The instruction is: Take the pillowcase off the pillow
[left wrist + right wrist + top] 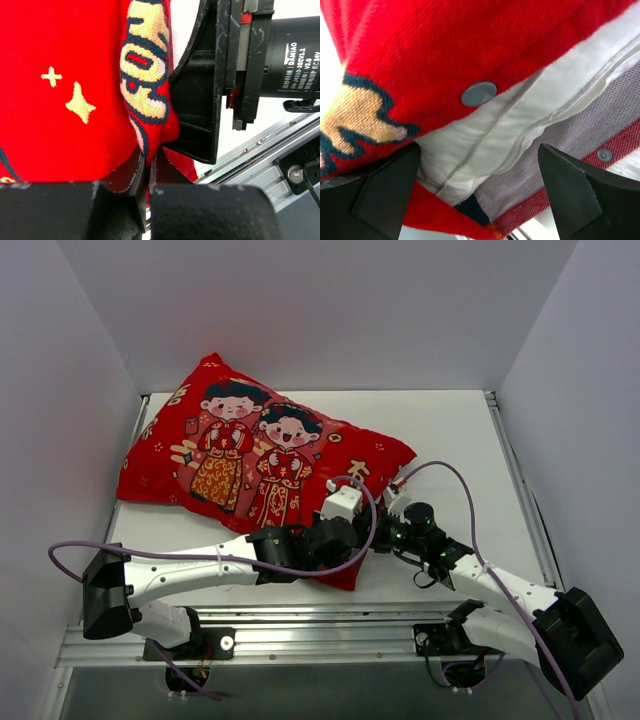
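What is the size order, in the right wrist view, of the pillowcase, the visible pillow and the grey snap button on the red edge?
1. pillowcase, largest.
2. pillow, only partly exposed.
3. snap button, clearly smallest.

Overhead looks down — both wrists hug pillowcase.

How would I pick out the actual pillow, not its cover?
Find the big red pillowcase on the white table. At its open end, in front of the open right gripper, the pillow peeks out. It is plain white, unlike the red printed cover.
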